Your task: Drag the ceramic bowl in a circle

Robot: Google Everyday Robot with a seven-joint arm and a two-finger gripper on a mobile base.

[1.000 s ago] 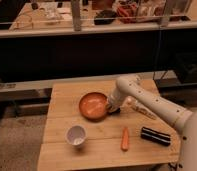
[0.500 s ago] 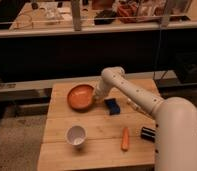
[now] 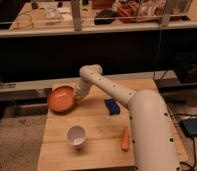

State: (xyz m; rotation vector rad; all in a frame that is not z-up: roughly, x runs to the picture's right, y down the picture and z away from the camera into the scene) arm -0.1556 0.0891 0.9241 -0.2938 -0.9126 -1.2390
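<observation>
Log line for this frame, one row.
gripper: shut, at right rim of ceramic bowl | ceramic bowl: far-left corner of table | white cup: near-left, apart

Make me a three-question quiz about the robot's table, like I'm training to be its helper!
1. True or false: the white cup sits inside the ceramic bowl.
2. What colour is the small block lying to the right of the bowl?
3. Where is the claw? A) at the bowl's right rim B) inside the cup C) on the small block

Key: 1 false, the cup stands apart, nearer the front; 2 blue; 3 A.
</observation>
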